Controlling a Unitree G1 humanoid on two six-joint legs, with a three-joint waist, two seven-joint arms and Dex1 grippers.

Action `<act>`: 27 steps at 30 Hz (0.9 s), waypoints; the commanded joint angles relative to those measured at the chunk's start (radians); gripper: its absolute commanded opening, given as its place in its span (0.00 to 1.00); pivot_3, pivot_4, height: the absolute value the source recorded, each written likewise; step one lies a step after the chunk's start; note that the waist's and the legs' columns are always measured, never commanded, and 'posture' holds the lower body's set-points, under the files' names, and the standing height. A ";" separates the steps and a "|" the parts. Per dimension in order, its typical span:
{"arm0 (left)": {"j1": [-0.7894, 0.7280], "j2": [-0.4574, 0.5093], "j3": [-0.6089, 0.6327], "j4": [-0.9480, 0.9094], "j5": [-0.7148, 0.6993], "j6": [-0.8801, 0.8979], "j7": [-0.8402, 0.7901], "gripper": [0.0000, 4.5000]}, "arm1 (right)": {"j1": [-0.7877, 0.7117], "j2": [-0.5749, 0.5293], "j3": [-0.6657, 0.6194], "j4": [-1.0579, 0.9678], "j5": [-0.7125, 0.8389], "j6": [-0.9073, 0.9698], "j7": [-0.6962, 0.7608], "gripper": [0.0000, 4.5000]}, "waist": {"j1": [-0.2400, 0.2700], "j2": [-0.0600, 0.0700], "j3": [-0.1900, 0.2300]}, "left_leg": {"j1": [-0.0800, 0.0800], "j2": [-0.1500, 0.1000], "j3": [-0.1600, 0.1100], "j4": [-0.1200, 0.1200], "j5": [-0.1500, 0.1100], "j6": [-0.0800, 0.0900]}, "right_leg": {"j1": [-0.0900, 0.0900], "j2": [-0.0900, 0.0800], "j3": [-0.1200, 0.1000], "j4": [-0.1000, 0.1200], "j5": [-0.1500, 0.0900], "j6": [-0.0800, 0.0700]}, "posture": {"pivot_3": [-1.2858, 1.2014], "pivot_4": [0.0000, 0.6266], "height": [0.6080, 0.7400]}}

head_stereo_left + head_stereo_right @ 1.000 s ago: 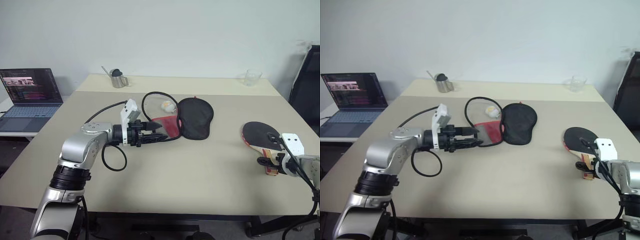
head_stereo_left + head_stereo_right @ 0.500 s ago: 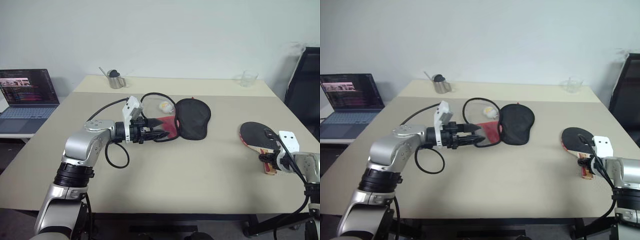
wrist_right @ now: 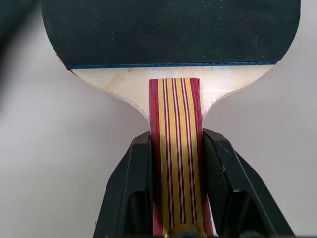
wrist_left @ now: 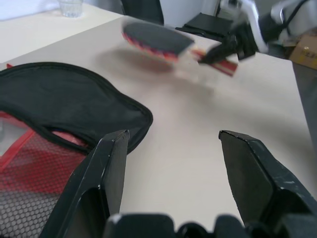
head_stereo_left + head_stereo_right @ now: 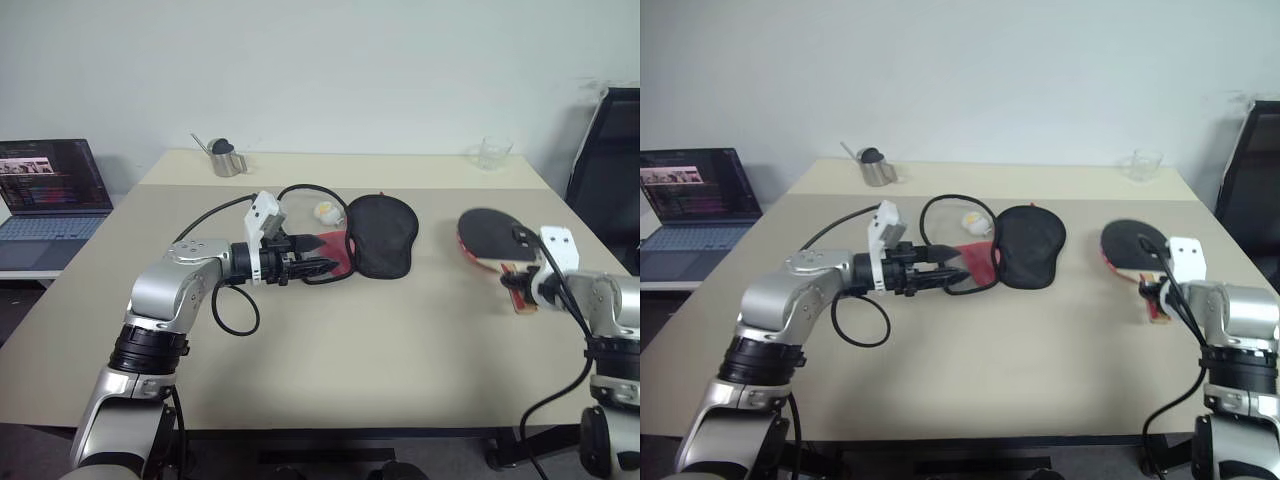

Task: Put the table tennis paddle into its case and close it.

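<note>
You're looking across a wide beige table (image 5: pixel 380 330) that runs back to a plain, pale wall (image 5: pixel 330 70), evenly lit with no hard shadows. At about eleven o'clock on the far edge stands a small metal cup (image 5: pixel 226 160) with a dark lid and a thin handle sticking out. At about one o'clock, also near the far edge, sits a clear drinking glass (image 5: pixel 491 153). Off at nine o'clock, on a lower side surface, an open laptop (image 5: pixel 50 196) shows a lit screen. At three o'clock a black chair back (image 5: pixel 606 160) rises beside the table's edge.
</note>
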 commanded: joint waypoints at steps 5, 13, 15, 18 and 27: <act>0.007 0.014 0.029 -0.042 -0.001 -0.012 0.012 0.71 | -0.242 0.181 0.006 0.099 -0.030 -0.125 -0.125 0.23 | 0.000 0.000 0.000 | -0.003 0.000 0.000 0.000 0.000 0.000 | -0.002 0.000 0.000 0.000 0.000 0.000 | 0.52 0.24 1.00; 0.064 0.029 0.053 -0.124 -0.021 0.029 0.052 0.71 | -0.439 0.394 -0.003 0.604 -0.066 -0.530 -0.240 0.23 | 0.001 0.000 0.000 | -0.006 0.000 -0.001 0.000 0.000 0.000 | -0.004 -0.001 -0.001 -0.002 0.000 0.000 | 0.52 0.24 1.00; 0.075 0.031 0.061 -0.143 -0.028 0.039 0.062 0.71 | -0.469 0.409 0.002 0.696 -0.070 -0.595 -0.236 0.23 | 0.001 0.000 0.000 | -0.007 0.000 -0.001 -0.001 0.000 0.000 | -0.005 -0.001 -0.001 -0.002 0.000 -0.001 | 0.52 0.24 1.00; 0.096 0.040 0.080 -0.171 -0.036 0.057 0.084 0.71 | -0.517 0.437 0.000 0.817 -0.068 -0.671 -0.235 0.23 | 0.002 0.001 0.000 | -0.012 0.000 -0.001 0.000 0.000 0.000 | -0.011 -0.001 -0.001 -0.001 0.003 -0.005 | 0.52 0.24 1.00; 0.163 0.057 0.115 -0.269 -0.068 0.112 0.135 0.71 | -0.563 0.473 -0.019 0.974 -0.052 -0.761 -0.235 0.23 | 0.001 0.001 0.000 | -0.013 0.000 -0.001 0.000 0.000 0.000 | -0.013 -0.001 -0.001 0.001 0.003 -0.005 | 0.52 0.24 1.00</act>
